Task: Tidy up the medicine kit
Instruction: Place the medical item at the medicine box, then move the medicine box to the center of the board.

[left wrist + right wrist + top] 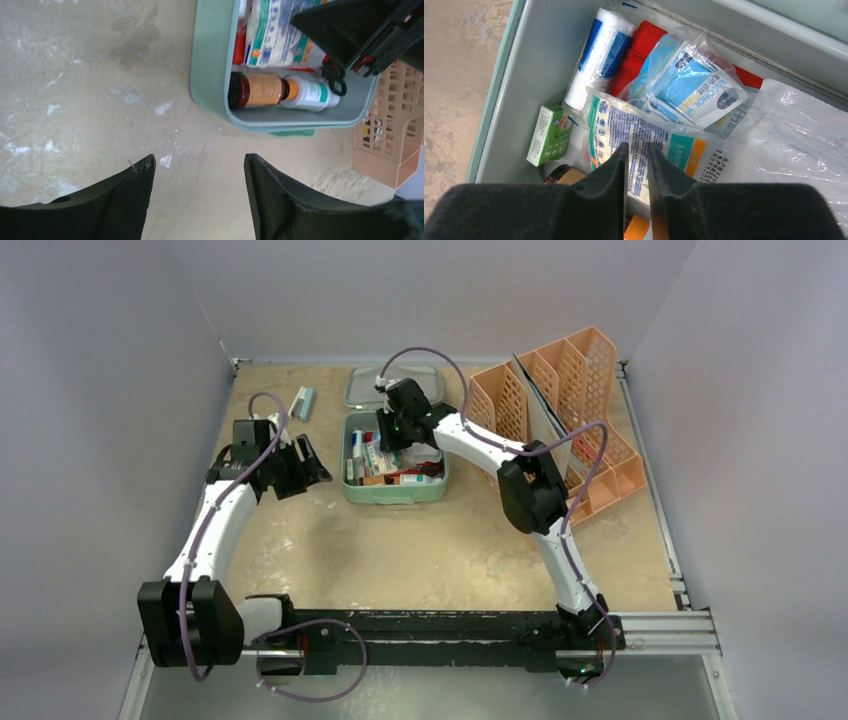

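Observation:
The mint-green medicine kit [395, 495] stands open mid-table, its lid [395, 383] lying behind it. In the right wrist view its wall [524, 75] encloses a bandage roll [596, 55], a red pouch [636, 55], alcohol pad sachets [699, 90], a small green carton [549, 135] and a white printed packet [624, 125]. My right gripper [638, 145] reaches into the kit [392, 435], jaws nearly closed above the packet, with nothing in the narrow gap. My left gripper [199, 162] is open and empty over bare table, left of the kit [305, 462]. A brown bottle [260, 90] and white bottle [312, 94] lie at the kit's near end.
A peach mesh file rack [570, 410] stands right of the kit, close to my right arm. A small grey-teal item [303, 403] lies on the table at the back left. A flat green part of the kit pokes out from its near side. Grey walls enclose the table.

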Motion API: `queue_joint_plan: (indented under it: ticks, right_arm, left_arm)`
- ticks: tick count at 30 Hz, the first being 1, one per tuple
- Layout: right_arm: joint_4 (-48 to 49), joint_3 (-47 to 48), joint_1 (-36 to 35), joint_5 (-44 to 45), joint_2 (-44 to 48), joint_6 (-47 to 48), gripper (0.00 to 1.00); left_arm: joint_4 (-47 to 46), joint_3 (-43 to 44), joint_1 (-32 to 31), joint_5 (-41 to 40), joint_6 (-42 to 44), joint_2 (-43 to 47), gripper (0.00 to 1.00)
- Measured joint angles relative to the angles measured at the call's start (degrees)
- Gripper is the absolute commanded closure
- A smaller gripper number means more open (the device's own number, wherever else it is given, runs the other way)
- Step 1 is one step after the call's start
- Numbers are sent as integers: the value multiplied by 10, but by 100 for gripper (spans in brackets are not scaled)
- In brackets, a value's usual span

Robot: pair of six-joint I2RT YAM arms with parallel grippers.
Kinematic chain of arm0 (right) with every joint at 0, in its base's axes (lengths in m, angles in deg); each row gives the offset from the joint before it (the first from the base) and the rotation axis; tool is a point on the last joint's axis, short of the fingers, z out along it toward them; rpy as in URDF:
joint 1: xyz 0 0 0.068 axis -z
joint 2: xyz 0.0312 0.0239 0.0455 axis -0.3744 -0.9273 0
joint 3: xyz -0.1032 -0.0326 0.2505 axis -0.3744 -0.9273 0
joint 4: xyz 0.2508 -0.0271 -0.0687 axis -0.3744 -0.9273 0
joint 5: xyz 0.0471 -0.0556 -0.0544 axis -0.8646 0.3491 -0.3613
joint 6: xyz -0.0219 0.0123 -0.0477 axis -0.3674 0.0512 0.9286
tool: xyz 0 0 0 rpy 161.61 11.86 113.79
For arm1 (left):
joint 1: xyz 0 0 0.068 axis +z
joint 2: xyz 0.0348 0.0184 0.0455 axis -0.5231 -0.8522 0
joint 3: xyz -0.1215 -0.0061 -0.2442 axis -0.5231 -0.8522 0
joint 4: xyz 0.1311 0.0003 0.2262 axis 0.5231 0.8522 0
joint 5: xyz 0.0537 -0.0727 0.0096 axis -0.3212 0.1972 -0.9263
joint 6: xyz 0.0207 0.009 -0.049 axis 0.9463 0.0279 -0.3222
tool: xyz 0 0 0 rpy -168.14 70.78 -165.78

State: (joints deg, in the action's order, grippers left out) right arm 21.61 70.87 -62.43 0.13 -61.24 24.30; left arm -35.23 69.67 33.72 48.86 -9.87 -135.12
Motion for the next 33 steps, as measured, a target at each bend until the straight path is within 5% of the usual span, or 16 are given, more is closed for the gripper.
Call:
queue_joint_plan:
  ticks: [6, 11, 14, 33]
  right_arm:
    - [-26, 1, 0, -8, 28, 7, 55]
    - [-28, -44, 0, -11, 147, 9, 34]
    - [-21, -72, 0, -11, 223, 13, 2]
    - [-24, -208, 0, 42, 414, 66, 1]
  left_arm:
    - [-44, 47, 0, 3, -12, -65, 45]
    - [-85, 94, 0, 14, -17, -144, 52]
    - [-102, 110, -1, 27, -24, -183, 52]
    - [-90, 184, -35, 32, -13, -320, 60]
